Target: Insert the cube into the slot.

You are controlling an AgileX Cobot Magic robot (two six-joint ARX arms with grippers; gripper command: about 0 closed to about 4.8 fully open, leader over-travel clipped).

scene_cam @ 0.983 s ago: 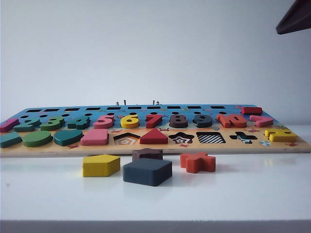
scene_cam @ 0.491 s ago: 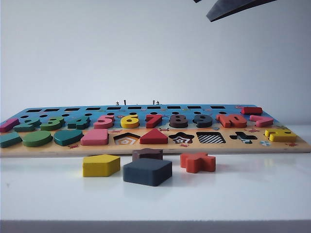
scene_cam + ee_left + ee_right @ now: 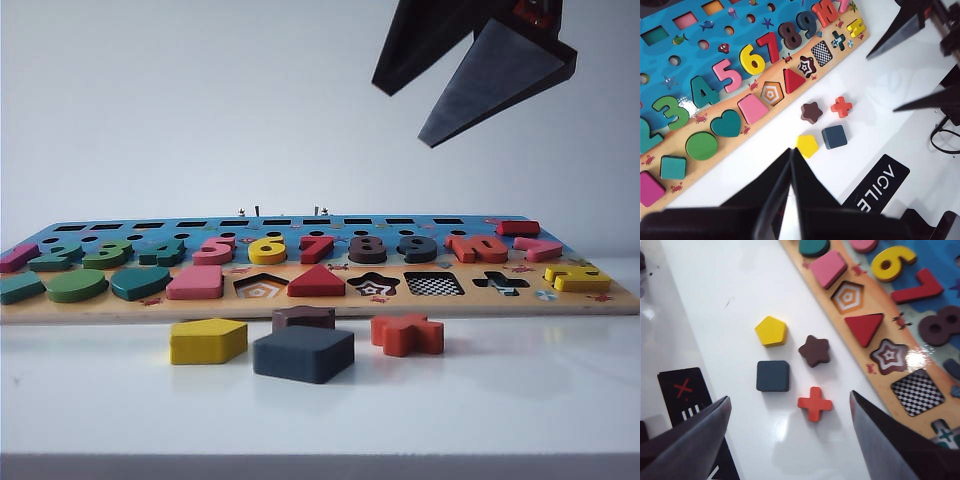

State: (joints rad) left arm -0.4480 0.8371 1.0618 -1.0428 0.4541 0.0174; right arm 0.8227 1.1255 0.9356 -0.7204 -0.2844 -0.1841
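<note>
Flat navy-grey square wooden cube (image 3: pixel 303 353) lay on the white tabletop (image 3: pixel 520 400) near its front edge, just off the puzzle board's checkerboard square slot (image 3: pixel 433 284). Right tool (image 3: pixel 440 85) hung above, fingers wide, empty. Left tool (image 3: pixel 790 172) pinched closed, empty.

Dark navy-grey cube (image 3: pixel 303 353) on white surface (image 3: pixel 500 400). Yellow pentagon piece (image 3: pixel 207 340), dark brown star piece (image 3: pixel 304 317), orange-red cross piece (image 3: pixel 407 333) near board's front edge. Slot (image 3: pixel 434 284) in fine black-and-white checkerboard, tan rim. Blue-and-tan puzzle board (image 3: pixel 300 306). Red triangle (image 3: pixel 316 281), pink trapezoid (image 3: pixel 196 283). Black right gripper (image 3: pixel 430 95), black left gripper (image 3: pixel 790 155).
</note>
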